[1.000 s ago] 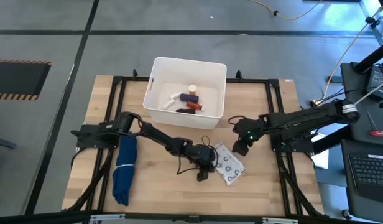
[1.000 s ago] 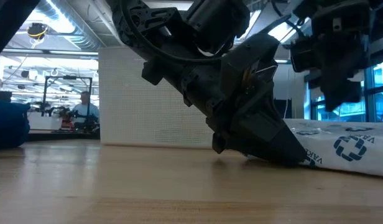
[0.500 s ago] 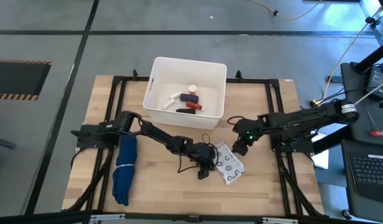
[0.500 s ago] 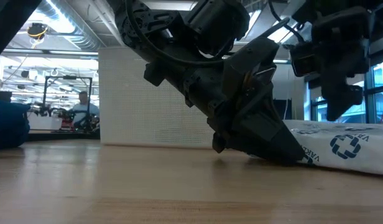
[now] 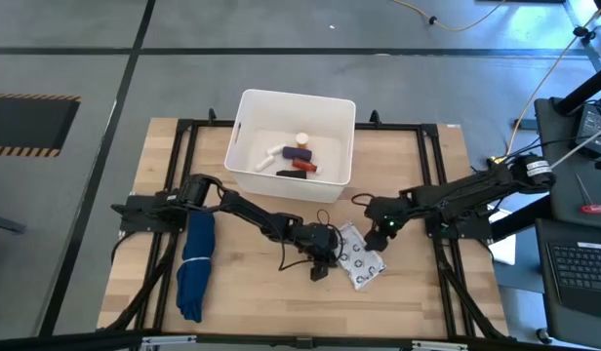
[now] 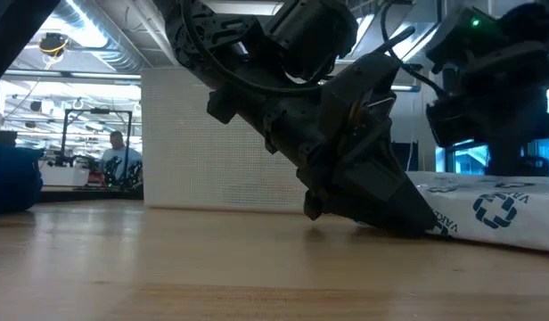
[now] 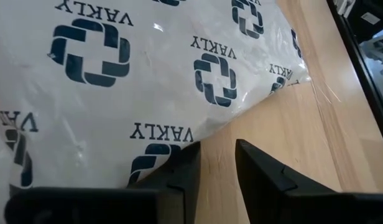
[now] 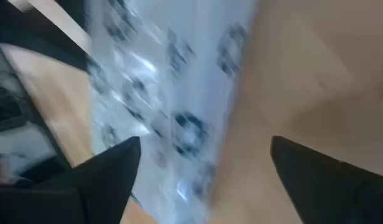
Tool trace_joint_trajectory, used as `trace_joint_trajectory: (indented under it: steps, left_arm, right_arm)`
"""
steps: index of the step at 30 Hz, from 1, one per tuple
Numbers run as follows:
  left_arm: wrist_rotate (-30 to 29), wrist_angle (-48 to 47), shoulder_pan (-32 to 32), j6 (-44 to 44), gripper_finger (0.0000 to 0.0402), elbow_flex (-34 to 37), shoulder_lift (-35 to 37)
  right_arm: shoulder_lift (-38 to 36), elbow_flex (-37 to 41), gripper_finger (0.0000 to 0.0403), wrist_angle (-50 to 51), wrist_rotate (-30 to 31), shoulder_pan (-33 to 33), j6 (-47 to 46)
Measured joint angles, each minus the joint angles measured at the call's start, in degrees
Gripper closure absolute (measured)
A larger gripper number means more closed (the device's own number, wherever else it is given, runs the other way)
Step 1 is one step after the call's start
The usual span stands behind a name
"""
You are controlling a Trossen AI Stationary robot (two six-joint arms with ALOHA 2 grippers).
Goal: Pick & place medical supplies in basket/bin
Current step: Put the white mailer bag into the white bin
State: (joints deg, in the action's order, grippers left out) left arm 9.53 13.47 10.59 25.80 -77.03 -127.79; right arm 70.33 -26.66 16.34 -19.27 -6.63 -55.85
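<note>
The left hand is low on the bench, fingers nearly together with only a slim gap, their tips at the edge of the silvery printed pack; I can't tell if they pinch it. The right hand hangs over the pack's other end, fingers spread wide. Farther off, the white tub holds several small supplies. A folded blue cloth lies beside the left arm.

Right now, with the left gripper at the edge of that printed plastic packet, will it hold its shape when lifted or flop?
The printed plastic packet looks like thin glossy film, wrinkled, so it will probably sag from a corner grip. It lies flat on the wooden table, so it should not roll. The shiny surface may slip between the left gripper fingers.
</note>
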Motion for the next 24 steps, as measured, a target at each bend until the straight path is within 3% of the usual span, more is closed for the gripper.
trace_joint_trajectory:
  steps: [7,16,24]
  left_arm:
    - [2.1,-0.2,0.0,0.0,0.0306,0.0,0.0]
    - [2.3,-0.2,-0.2,-1.3,0.0306,0.0,0.0]
    - [3.0,-0.4,-1.2,-2.5,0.0311,0.1,0.0]
  right_arm:
    - [0.1,8.8,0.0042,-24.0,-2.2,0.0,-9.0]
    - [0.8,14.8,0.0042,-33.5,-2.4,0.1,-12.2]
    - [1.0,12.4,0.006,-37.0,-5.1,0.0,-13.8]
